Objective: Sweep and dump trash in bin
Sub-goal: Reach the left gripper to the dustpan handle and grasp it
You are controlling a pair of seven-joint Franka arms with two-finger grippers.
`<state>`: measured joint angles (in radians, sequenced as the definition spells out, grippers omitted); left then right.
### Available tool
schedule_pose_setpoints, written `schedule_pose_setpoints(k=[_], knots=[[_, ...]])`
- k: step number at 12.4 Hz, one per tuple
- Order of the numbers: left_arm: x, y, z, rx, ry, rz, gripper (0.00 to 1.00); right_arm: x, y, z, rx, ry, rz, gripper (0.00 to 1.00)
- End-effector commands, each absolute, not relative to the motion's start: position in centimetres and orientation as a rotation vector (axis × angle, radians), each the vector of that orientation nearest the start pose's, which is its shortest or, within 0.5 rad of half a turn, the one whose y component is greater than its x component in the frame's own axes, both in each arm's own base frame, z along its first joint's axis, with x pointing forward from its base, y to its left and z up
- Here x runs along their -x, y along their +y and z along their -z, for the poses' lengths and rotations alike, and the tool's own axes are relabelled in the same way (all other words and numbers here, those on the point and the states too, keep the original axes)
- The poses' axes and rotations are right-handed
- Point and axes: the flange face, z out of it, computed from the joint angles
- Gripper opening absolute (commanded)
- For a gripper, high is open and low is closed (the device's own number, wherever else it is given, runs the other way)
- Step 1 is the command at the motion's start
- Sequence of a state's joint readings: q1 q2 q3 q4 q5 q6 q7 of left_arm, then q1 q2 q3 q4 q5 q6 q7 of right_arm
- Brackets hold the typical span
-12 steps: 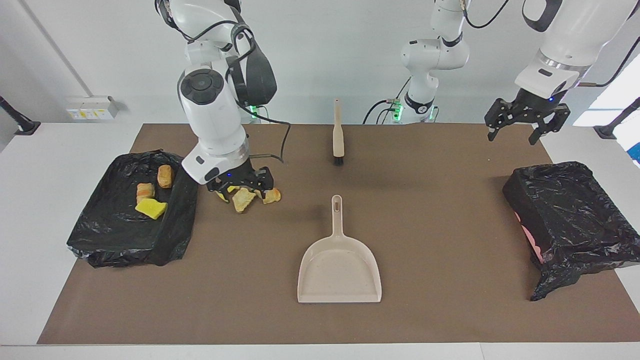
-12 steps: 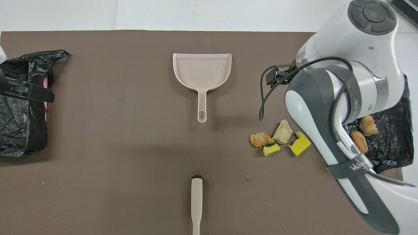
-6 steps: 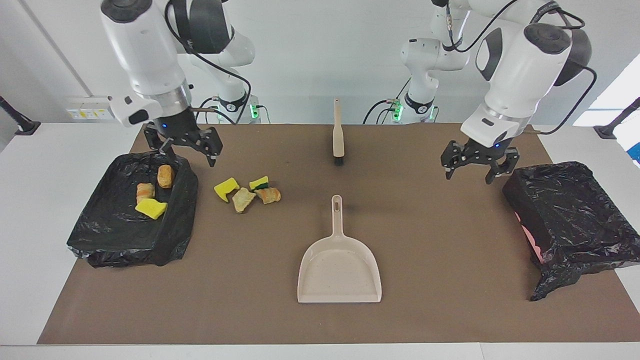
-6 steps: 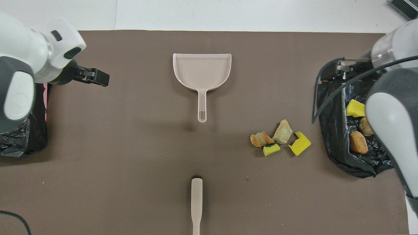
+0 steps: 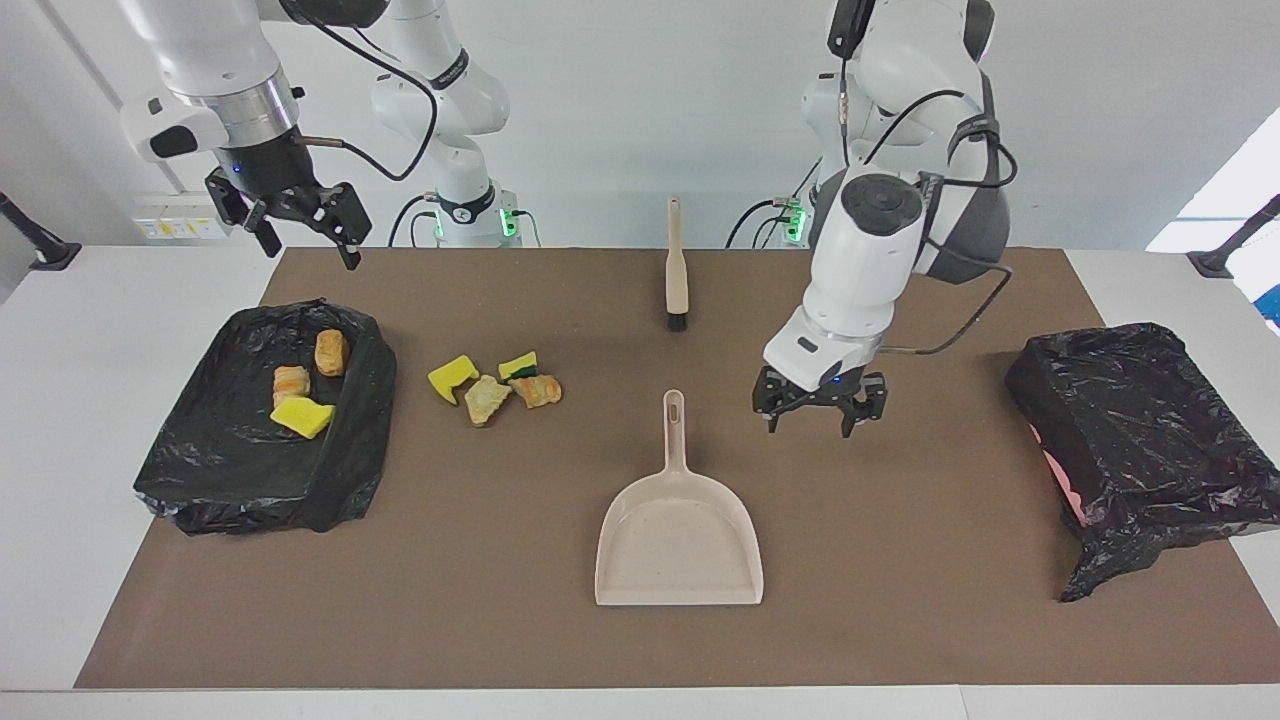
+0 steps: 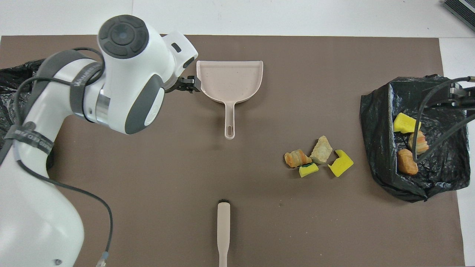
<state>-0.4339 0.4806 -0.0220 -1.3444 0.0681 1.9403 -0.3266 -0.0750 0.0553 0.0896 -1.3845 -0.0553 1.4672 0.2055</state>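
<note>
Left gripper (image 5: pixel 818 412) hovering beside dustpan (image 5: pixel 679 535) handle, jaws wide, empty. Right gripper (image 5: pixel 296 222) raised above bin (image 5: pixel 345 480), jaws wide, empty. Four scraps (image 5: pixel 494 382) on worktop.

1. The mat (image 5: pixel 900 560) is a flat, plain brown, and the tabletop (image 5: pixel 60 420) peeking out around it is white.
2. The dustpan (image 5: pixel 680 545) is pale beige with tiny darker speckles in the pan.
3. The brush (image 5: pixel 677 265) has the same beige handle and black bristles.
4. The loose trash (image 5: pixel 495 380) is a mix: bright yellow sponge pieces, one with a green back, plus tan-orange chunks with paler stripes.
5. Both bins wear glossy black bags; the trash bin (image 5: pixel 265 430) shows more yellow and orange inside, and the other bin (image 5: pixel 1150 440) has pink peeking out.
6. The arms are white with dark grey patches and black cables, and both the left gripper (image 5: pixel 818 408) and the right gripper (image 5: pixel 295 215) are black.
</note>
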Motion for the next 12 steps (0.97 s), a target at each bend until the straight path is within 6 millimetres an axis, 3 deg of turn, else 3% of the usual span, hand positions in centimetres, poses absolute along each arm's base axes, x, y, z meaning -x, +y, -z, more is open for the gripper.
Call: schedule_pose_setpoints(k=[1,3,4,5,7,9,11,12], knots=[[-64.1,-34.3,-44.6,3.110,0.198,0.246,1.00,-54.8,-2.1,-65.9,3.155,0.306,-0.014,1.00],[-63.2,-36.4,-43.4,3.118,0.185,0.241,1.00,-53.4,-3.0,-64.2,3.128,0.313,-0.041,1.00],[-63.0,-37.7,-42.1,3.120,0.168,0.243,1.00,-53.3,-3.2,-64.3,3.124,0.286,-0.034,1.00],[-62.4,-40.3,-39.3,3.121,0.144,0.258,1.00,-53.3,-3.3,-64.3,3.125,0.278,-0.034,1.00],[-62.0,-42.1,-36.5,3.132,0.114,0.284,1.00,-53.5,-2.7,-64.8,3.140,0.252,-0.024,1.00],[-61.9,-42.4,-36.5,3.169,0.094,0.296,1.00,-53.1,-1.5,-66.1,3.158,0.197,0.015,1.00],[-61.8,-42.4,-36.1,3.188,0.080,0.279,1.00,-53.2,-1.3,-65.1,3.155,0.103,-0.003,1.00],[-61.8,-42.4,-36.5,3.186,0.082,0.283,0.88,-53.2,-1.4,-65.1,3.152,0.103,-0.005,1.00]])
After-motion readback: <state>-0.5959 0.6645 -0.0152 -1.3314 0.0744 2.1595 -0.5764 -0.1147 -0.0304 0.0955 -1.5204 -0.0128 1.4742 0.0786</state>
